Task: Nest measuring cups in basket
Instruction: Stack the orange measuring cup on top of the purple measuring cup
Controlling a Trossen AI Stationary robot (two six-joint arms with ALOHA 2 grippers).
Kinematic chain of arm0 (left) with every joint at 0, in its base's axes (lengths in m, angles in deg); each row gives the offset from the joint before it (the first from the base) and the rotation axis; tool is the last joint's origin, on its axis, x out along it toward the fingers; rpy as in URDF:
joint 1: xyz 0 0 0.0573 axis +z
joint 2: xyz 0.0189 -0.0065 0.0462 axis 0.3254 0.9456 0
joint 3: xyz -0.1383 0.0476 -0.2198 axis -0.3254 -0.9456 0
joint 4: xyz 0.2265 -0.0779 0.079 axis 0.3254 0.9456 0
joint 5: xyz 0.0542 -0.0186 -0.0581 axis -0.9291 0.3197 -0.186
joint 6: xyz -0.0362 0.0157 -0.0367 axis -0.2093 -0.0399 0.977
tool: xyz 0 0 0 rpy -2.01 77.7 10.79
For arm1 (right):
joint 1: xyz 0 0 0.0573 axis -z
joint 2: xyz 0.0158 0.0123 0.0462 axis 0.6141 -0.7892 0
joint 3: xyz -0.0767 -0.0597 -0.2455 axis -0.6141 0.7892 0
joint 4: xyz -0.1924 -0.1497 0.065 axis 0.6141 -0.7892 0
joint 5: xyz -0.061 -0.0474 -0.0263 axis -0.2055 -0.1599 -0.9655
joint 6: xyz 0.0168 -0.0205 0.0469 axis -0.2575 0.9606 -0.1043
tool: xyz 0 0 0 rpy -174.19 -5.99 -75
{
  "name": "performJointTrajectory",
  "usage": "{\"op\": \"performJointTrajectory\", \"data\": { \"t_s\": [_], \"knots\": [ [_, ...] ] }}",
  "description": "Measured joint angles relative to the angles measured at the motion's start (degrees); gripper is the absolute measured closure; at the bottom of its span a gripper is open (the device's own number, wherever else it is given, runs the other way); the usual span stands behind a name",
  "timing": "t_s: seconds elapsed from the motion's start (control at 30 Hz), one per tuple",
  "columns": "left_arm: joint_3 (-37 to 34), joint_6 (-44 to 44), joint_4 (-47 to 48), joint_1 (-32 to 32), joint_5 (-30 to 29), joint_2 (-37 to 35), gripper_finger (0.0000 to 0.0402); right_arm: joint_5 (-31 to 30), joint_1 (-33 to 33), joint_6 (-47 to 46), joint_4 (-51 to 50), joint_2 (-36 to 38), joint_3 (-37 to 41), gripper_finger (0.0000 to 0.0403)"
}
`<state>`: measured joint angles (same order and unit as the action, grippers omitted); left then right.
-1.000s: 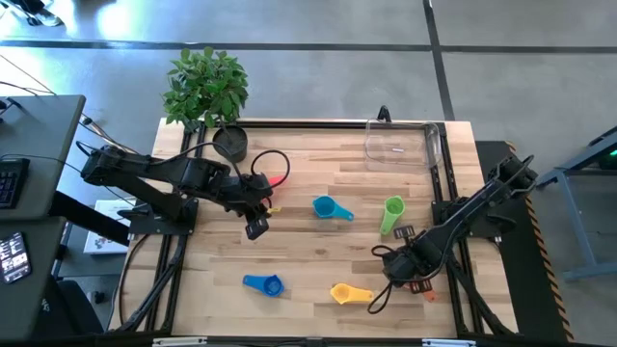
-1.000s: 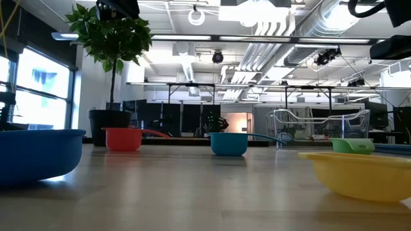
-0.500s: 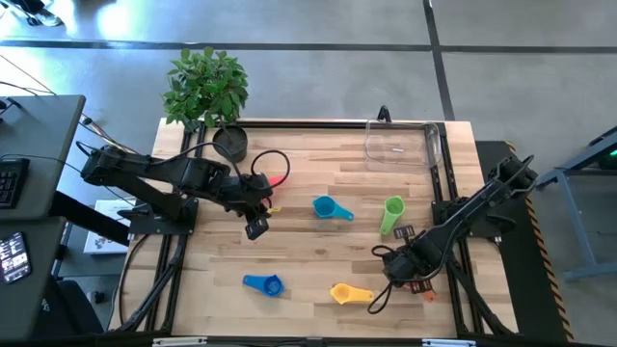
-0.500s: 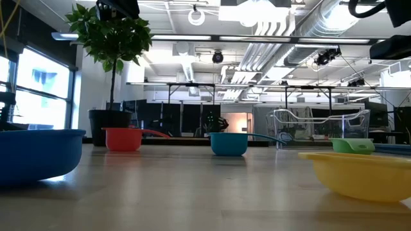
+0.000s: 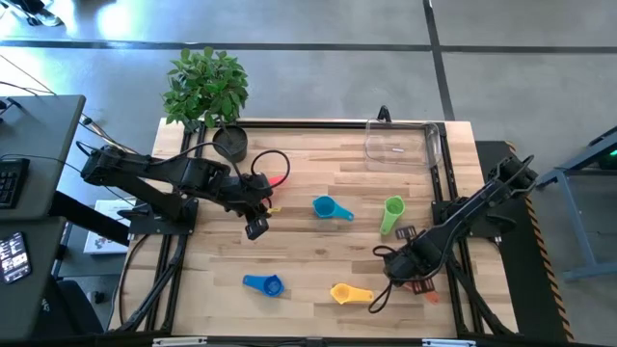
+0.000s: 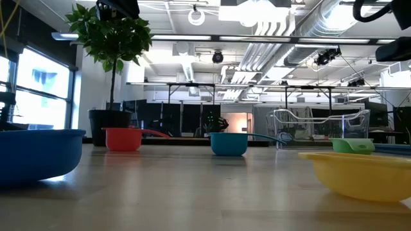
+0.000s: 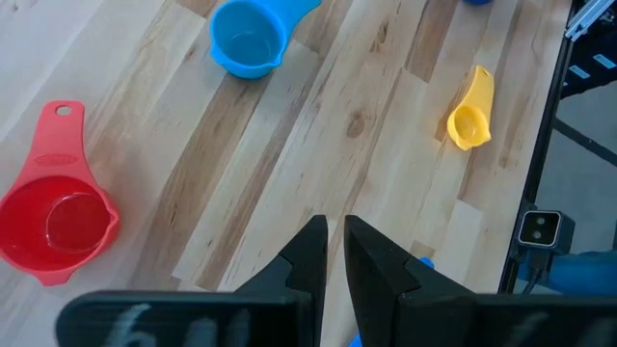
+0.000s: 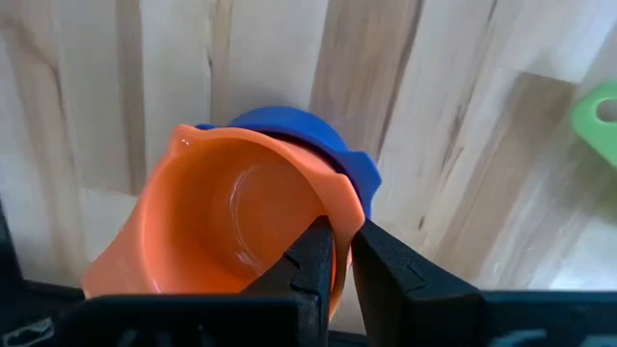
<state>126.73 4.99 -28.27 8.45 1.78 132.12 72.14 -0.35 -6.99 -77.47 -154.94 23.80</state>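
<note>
Wooden counter [image 5: 308, 251], cups scattered: the basket [image 5: 400, 145] at its far edge looks empty, so nesting has barely begun. Right claw [image 8: 337, 253] pinches an orange cup [image 8: 227, 226], seemingly with a blue one beneath. Left claw [image 7: 333, 253], closed and empty, hovers near the red cup [image 7: 53, 226].

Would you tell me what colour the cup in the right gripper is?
Orange; the cup shows best in the right wrist view.
</note>
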Motion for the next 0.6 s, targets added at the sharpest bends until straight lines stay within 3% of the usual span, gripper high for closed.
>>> {"op": "performJointTrajectory", "data": {
  "t_s": [0.4, 0.6],
  "knots": [
    [0.0, 0.0, 0.0, 0.0, 0.0, 0.0, 0.0371, 0.6, 0.0, 2.1, 0.0, 0.0, 0.0, 0.0368],
    [0.0, 0.0, 0.0, 0.0, 0.0, 0.0, 0.0371, 0.8, 0.0, 2.7, 0.0, 0.0, 0.0, 0.0324]
  ]
}}
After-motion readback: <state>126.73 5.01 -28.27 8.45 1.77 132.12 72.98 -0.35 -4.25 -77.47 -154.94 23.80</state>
